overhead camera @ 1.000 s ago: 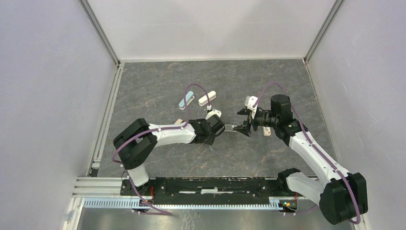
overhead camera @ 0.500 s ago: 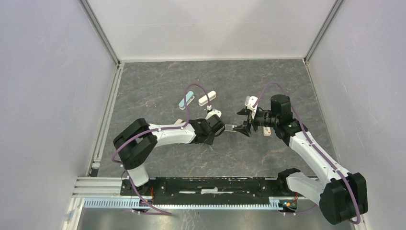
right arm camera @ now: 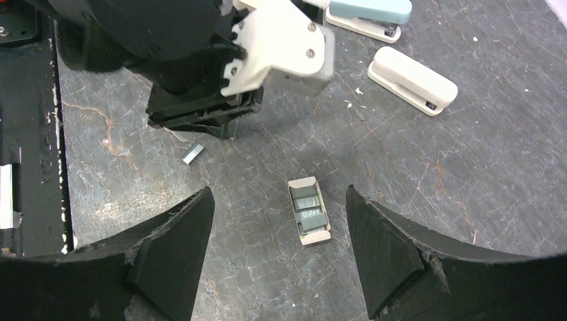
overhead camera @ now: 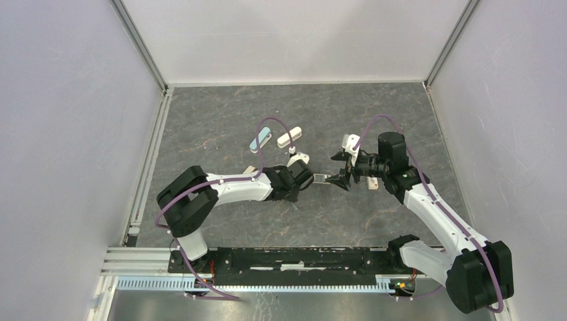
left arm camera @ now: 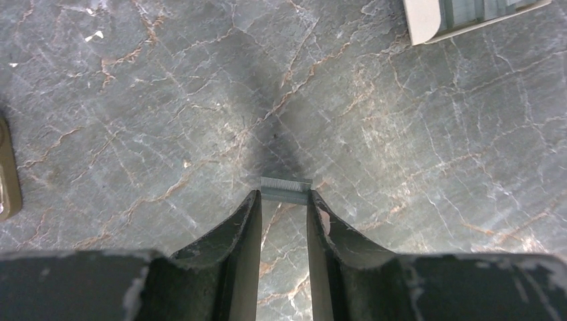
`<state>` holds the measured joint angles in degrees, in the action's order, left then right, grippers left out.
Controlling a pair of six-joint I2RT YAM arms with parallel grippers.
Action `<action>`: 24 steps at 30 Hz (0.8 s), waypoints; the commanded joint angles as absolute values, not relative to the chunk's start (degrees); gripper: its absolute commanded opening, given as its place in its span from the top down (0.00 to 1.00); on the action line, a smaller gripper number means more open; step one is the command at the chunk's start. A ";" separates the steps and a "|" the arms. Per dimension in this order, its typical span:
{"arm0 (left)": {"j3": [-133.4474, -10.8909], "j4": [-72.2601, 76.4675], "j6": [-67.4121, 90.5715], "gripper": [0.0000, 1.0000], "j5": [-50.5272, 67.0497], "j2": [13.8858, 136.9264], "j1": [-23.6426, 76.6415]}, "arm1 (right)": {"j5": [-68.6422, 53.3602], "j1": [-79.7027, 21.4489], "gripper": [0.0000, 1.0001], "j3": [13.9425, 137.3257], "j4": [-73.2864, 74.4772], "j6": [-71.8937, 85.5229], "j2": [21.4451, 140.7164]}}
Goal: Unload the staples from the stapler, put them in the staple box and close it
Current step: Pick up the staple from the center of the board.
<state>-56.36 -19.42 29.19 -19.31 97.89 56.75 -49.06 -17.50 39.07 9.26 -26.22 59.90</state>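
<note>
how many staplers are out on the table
2: a teal stapler and a white stapler just to its right in the top view, apart, not touching. Another may be hidden from view.

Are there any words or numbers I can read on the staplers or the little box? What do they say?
No words or numbers can be read anywhere.
On the small box: faint marks on the grey blocks inside, too blurred to read.
On the teal stapler: no writing shows.
On the white stapler: no writing shows.
On the staples: no writing shows.
</note>
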 commanded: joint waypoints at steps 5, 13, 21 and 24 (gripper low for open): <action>-51.46 -12.81 33.83 0.66 -16.32 87.74 56.18 | -49.28 -17.30 0.22 38.51 9.20 -27.91 59.95; -38.70 2.92 41.39 0.66 -0.60 75.81 50.44 | -53.96 -17.38 0.22 36.36 8.91 -34.22 59.26; -28.38 19.47 50.57 0.66 15.46 70.70 44.19 | -59.47 -20.26 0.20 25.68 -0.37 -45.22 55.27; -25.78 25.94 54.37 0.66 19.36 69.84 43.01 | -58.35 -22.77 0.20 23.69 -5.14 -43.99 55.26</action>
